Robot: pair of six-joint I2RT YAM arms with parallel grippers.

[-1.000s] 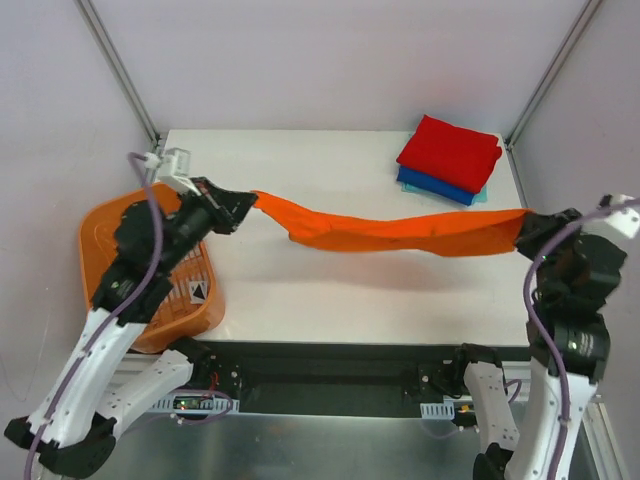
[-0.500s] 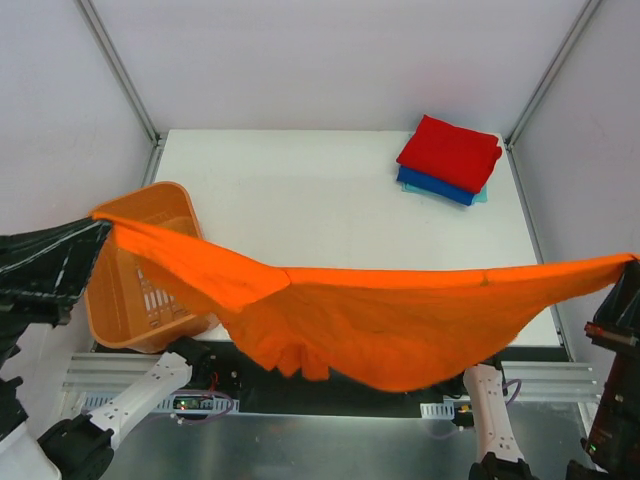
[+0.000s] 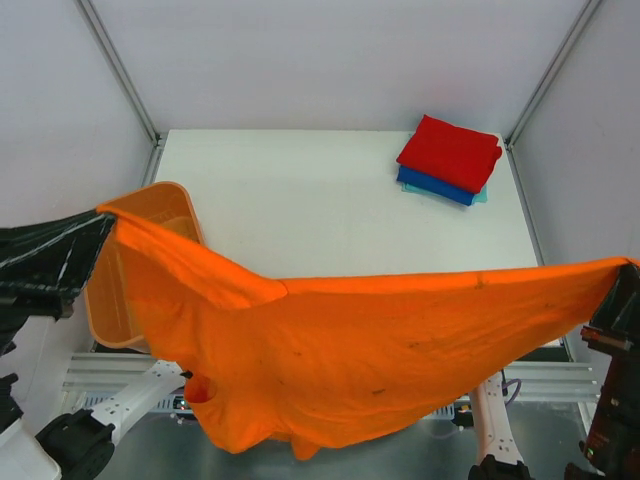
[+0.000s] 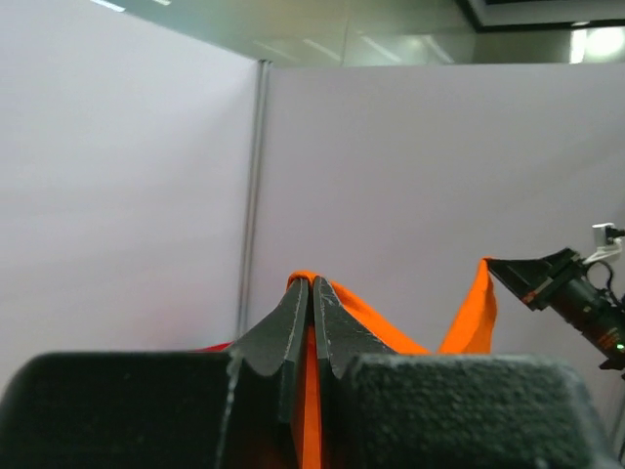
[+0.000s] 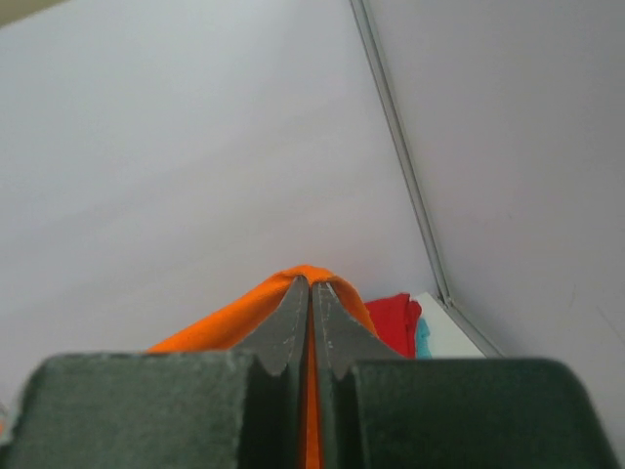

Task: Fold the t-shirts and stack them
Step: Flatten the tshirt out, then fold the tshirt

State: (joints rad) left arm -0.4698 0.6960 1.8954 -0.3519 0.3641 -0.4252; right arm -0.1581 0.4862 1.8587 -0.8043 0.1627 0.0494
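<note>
**White counter open behind, orange shirt up and spread**

White counter (image 3: 330,200) with grey walls around it. A second ago the orange t-shirt (image 3: 380,350) was a bunched rope slung low across the counter. Both arms have since lifted and pulled apart, so it hangs as an open sheet and droops further than half a second ago.

My read: shake-out is done and the next step is laying it flat to fold. The red shirt (image 3: 450,150) already sits folded on the blue shirt (image 3: 440,185) at the far right corner, so this would be third on the stack.

- Left claw (image 3: 100,225): clenched on one top corner, above the basket (image 3: 160,192). Wrist view shows cloth pinched between the tips.
- Right claw (image 3: 625,270): clenched on the opposite corner, off the counter's right edge.
- Shirt: strung between the two claws, its body sagging below and hiding the counter's near edge.
</note>
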